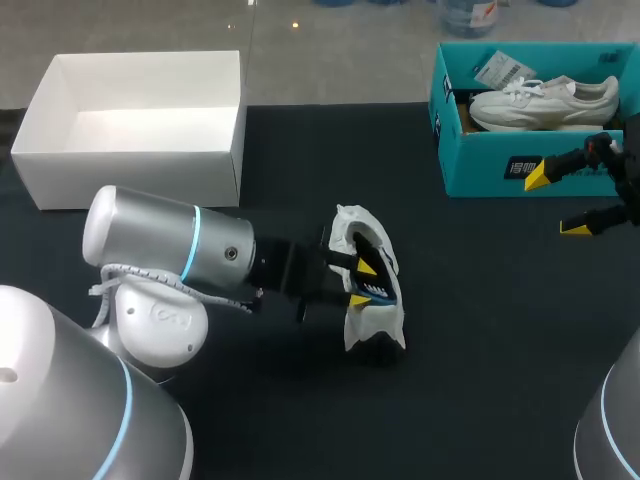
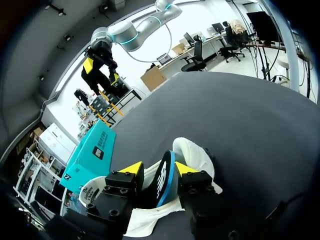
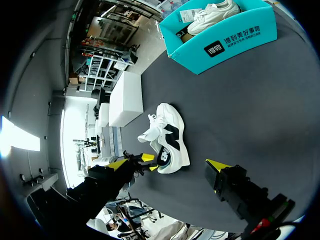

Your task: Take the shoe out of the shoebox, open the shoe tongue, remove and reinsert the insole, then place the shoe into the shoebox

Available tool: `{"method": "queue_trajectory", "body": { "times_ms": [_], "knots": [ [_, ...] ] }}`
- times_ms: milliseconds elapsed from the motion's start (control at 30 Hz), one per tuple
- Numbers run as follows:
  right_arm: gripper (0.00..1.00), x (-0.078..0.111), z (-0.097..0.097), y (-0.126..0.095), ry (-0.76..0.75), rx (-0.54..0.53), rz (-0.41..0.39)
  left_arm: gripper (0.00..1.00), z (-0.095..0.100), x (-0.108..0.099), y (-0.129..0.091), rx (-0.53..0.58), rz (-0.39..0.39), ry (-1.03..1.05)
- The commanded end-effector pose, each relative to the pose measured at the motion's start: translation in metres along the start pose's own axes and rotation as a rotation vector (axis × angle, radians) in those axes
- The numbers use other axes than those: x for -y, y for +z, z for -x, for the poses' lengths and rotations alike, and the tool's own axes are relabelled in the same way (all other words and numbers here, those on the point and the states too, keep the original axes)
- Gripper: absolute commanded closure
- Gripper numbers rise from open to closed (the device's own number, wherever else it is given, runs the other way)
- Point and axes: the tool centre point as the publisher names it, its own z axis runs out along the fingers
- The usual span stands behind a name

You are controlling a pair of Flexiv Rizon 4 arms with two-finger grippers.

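Note:
A white shoe with black trim (image 1: pixel 370 285) stands upright on the black table (image 1: pixel 200 400), outside the boxes. My left gripper (image 1: pixel 362 283) reaches into its mouth. In the left wrist view the fingers (image 2: pixel 132 169) stand apart, and a blue and black insole (image 2: pixel 162 187) rises on edge between them out of the shoe (image 2: pixel 197 152). The insole lies against one finger, and I see no grip from both sides. The teal shoebox (image 1: pixel 480 165) stands at the back right. My right gripper (image 1: pixel 556 202) hovers open just in front of it, far from the shoe (image 3: pixel 167 137).
A second white shoe (image 1: pixel 545 100) with a paper tag lies inside the teal shoebox (image 3: pixel 225 40). An open white box (image 1: pixel 130 150) stands at the back left, also seen in the right wrist view as the white box (image 3: pixel 125 97). Bare black tabletop lies between the shoe and both boxes.

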Motion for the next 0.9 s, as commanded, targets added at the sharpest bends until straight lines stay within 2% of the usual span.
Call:
{"method": "queue_trajectory", "body": {
  "times_ms": [33, 67, 367, 533, 567, 600, 633, 667, 900],
  "knots": [
    [0.00, 0.001, 0.000, 0.000, 0.001, 0.004, 0.001, 0.95, 0.000, 0.000, 0.000, -0.006, -0.001, -0.001],
    [0.00, 0.001, 0.000, 0.000, 0.001, 0.004, 0.001, 1.00, -0.001, -0.001, 0.001, -0.010, -0.001, -0.002],
    [0.00, 0.001, 0.000, 0.000, 0.001, 0.004, 0.001, 1.00, -0.008, -0.001, 0.008, -0.047, -0.005, -0.011],
    [0.00, 0.001, 0.000, 0.000, 0.001, 0.004, 0.001, 1.00, -0.006, 0.000, 0.003, -0.052, -0.001, -0.010],
    [0.00, 0.001, 0.000, 0.000, 0.001, 0.004, 0.001, 0.85, -0.005, 0.001, 0.001, -0.052, -0.001, -0.011],
    [0.00, 0.001, 0.000, 0.000, 0.001, 0.004, 0.001, 0.61, -0.004, 0.001, -0.001, -0.052, 0.001, -0.010],
    [0.00, 0.001, 0.000, 0.000, 0.001, 0.004, 0.001, 0.08, -0.003, 0.002, -0.002, -0.049, 0.002, -0.010],
    [0.00, 0.001, 0.000, 0.000, 0.001, 0.004, 0.001, 0.00, -0.002, 0.002, -0.003, -0.049, 0.002, -0.010],
    [0.00, 0.001, 0.000, 0.000, 0.001, 0.004, 0.001, 0.00, 0.006, 0.009, -0.010, -0.044, -0.005, 0.003]
  ]
}}
